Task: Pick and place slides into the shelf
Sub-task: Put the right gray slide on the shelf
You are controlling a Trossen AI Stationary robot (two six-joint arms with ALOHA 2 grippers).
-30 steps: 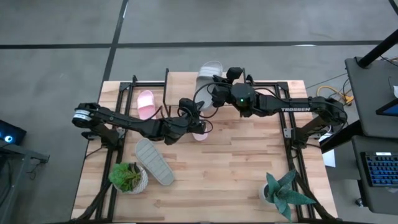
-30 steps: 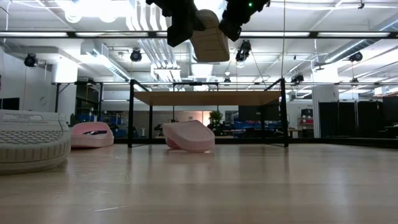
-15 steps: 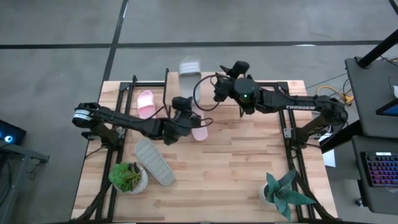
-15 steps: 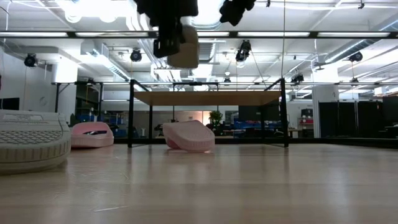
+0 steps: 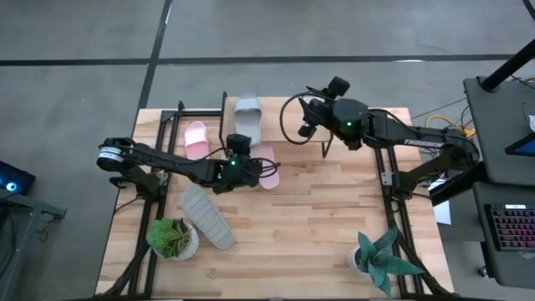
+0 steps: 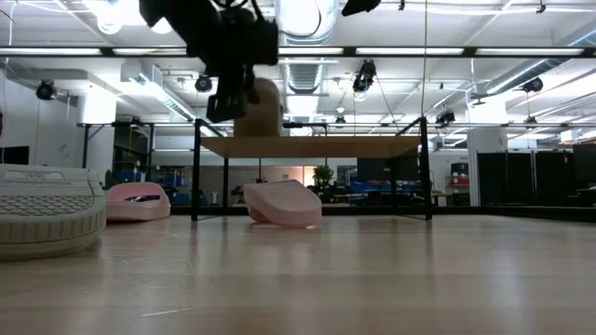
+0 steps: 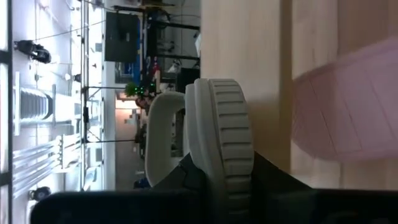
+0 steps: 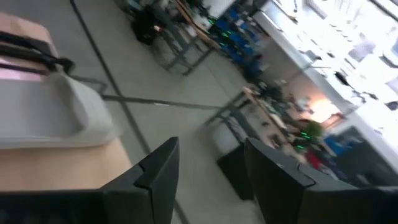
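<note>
Left pincer [image 5: 240,144] hid the grey slide's [image 5: 247,114] near end. Second grey slide [image 6: 42,207] was cut by the low view's edge. Right pincer [image 5: 306,111]: fingertips too small to resolve from above; right wrist view blurred.

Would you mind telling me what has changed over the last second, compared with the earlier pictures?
The right gripper let go of the grey slide and pulled back to the right, open. The left gripper, shut on that slide, carried it leftward over the shelf. The two pink slides, the other grey slide and both plants stayed put.
</note>
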